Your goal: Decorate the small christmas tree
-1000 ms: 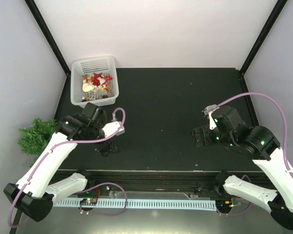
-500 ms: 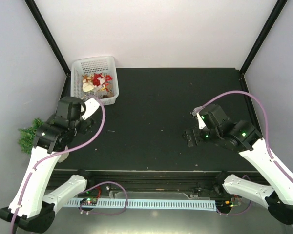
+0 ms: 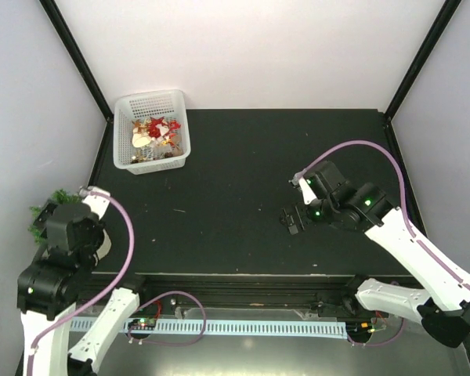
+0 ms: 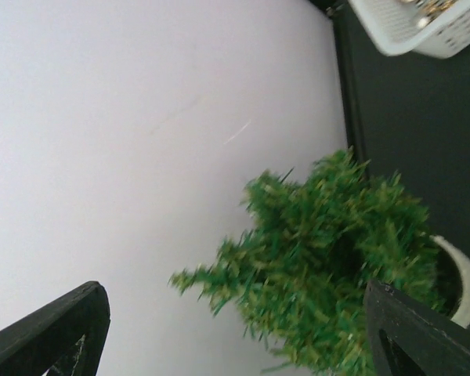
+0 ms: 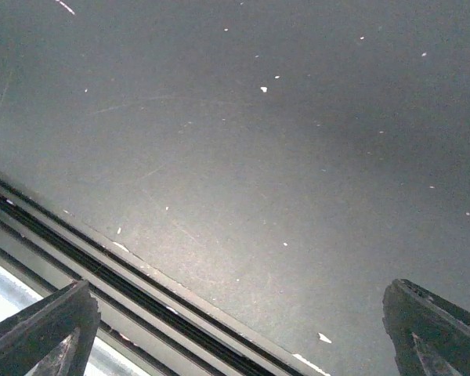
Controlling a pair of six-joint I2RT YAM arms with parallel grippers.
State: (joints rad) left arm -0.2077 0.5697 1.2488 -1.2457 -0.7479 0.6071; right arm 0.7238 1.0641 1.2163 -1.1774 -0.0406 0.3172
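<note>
The desk [image 3: 243, 157] is a matte black sheet, lightly scratched and flecked with small white specks. It stands in a booth of pale walls [image 3: 251, 47] with black frame posts [image 3: 74, 55] running up the far corners. Along the near edge run dark rails and a white slotted strip [image 3: 243, 327].

A white mesh basket [image 3: 149, 95] sits in the far left corner of the desk, with red, white and gold ornaments [image 3: 157, 129] heaped inside.

The small christmas tree [image 4: 329, 251] stands at the left side, close against the wall and well apart from the basket. Its whitish pot [image 4: 466, 286] shows at the base. From above, the left arm [image 3: 66, 235] covers most of the tree, and only a fringe of green shows.

The left end effector [image 4: 233, 313] has its fingers wide apart, and the foliage shows just beyond them. The right end effector [image 3: 290, 221] hangs over bare desk right of centre, fingers spread wide with nothing between them. A purple cable [image 3: 352, 146] arches over that arm.
</note>
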